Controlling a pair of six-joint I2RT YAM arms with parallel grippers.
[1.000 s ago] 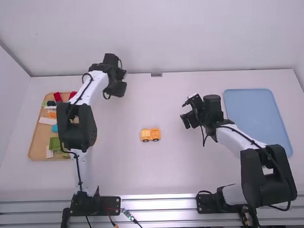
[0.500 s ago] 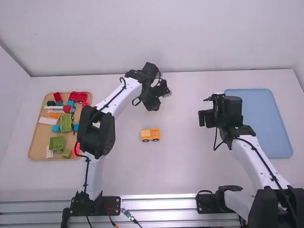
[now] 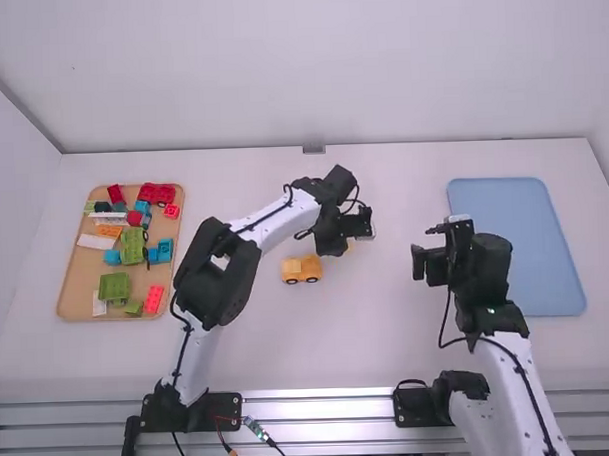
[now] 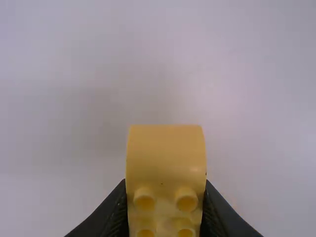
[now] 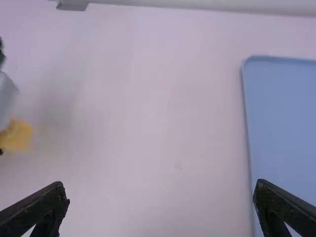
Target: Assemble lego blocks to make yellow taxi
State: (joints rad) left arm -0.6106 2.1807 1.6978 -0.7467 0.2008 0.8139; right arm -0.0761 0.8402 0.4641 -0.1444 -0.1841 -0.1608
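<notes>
In the high view my left gripper (image 3: 353, 236) hangs a little beyond and to the right of the orange-yellow wheeled car base (image 3: 302, 269), which stands upright on the table. A yellow block (image 4: 165, 168) with a curved top and studs is held between the fingers of my left gripper (image 4: 166, 210) in the left wrist view. At the left of the right wrist view the same yellow block (image 5: 18, 136) appears. My right gripper (image 3: 422, 264) is over the table, left of the blue tray; its fingers stand wide apart in the right wrist view, my right gripper (image 5: 160, 197) holding nothing.
On the far left a wooden tray (image 3: 74, 286) holds several red, green, blue, orange and white pieces. The blue tray (image 3: 515, 246) lies on the right side of the white table (image 3: 249, 360).
My left gripper has moved right and toward the camera, from the table's far side to near the car base, carrying the block. The right arm has drawn back toward the right and the camera.
</notes>
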